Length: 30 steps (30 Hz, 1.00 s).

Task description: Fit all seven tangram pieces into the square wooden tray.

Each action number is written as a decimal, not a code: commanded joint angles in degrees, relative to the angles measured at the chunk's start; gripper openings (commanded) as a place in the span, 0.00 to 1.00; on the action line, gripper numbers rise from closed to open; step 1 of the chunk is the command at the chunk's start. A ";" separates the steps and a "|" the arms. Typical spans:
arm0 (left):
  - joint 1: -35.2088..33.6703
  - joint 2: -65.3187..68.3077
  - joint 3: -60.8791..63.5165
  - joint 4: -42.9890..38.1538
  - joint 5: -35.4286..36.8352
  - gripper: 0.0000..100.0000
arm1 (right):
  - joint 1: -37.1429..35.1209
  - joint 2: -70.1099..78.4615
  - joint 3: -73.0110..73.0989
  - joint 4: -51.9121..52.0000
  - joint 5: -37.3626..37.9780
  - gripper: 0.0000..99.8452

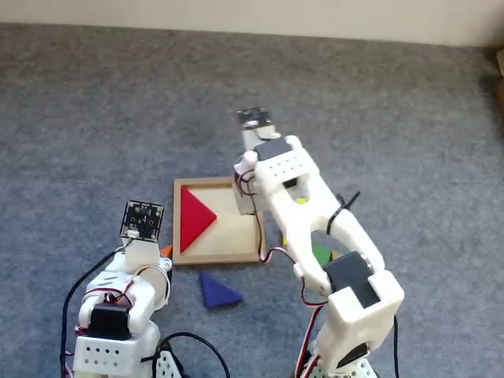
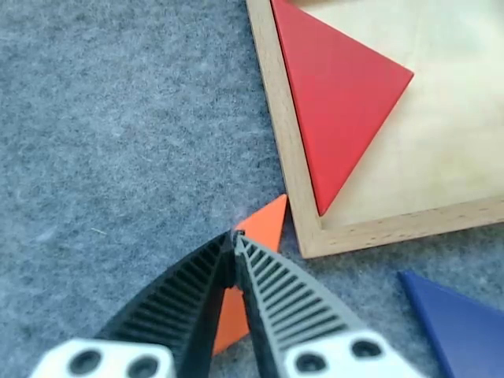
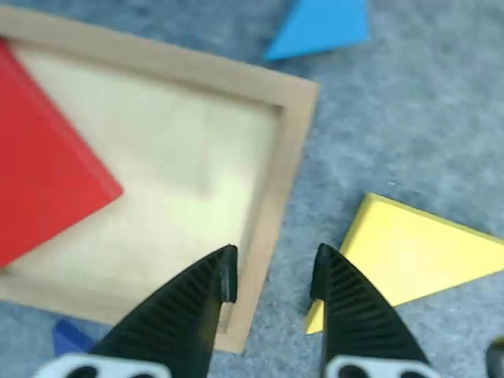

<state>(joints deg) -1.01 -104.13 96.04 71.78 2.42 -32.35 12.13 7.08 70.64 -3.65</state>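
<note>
The square wooden tray (image 1: pixel 216 257) holds a red triangle (image 1: pixel 195 216) against its left side. My left gripper (image 2: pixel 235 236) is shut, its tips just over an orange piece (image 2: pixel 265 226) lying on the carpet by the tray's near left corner (image 2: pixel 311 244). My right gripper (image 3: pixel 273 276) is open and hangs over the tray's right rim (image 3: pixel 291 150), with a yellow triangle (image 3: pixel 409 252) just outside it. A light blue triangle (image 3: pixel 319 24) lies beyond the tray. A dark blue triangle (image 1: pixel 218 291) rests on the carpet in front of the tray.
Grey carpet covers the whole table. The right arm (image 1: pixel 315 228) stretches over the tray's right side and hides pieces there; a green piece (image 1: pixel 321 252) peeks out beside it. Open carpet lies to the left and far side.
</note>
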 commanded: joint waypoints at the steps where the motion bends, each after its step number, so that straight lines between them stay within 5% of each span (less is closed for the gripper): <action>1: -0.22 0.04 1.19 0.26 0.53 0.01 | -0.57 -3.82 -3.91 -0.66 2.55 0.15; 4: -0.22 0.04 1.19 0.26 0.53 0.01 | 2.59 -3.74 -4.00 -1.01 0.53 0.16; 10: -0.22 0.04 1.19 0.26 0.53 0.01 | 7.16 -3.47 -3.56 -1.01 -15.03 0.33; 16: -0.22 0.04 1.19 0.26 0.53 0.01 | 10.42 -1.36 -3.91 -1.19 -24.79 0.33; 30: -0.22 0.04 1.19 0.26 0.53 0.01 | 12.97 12.62 -4.09 -5.14 -27.60 0.33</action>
<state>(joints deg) -1.01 -104.13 96.04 71.78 2.42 -20.13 24.44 4.62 66.68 -30.73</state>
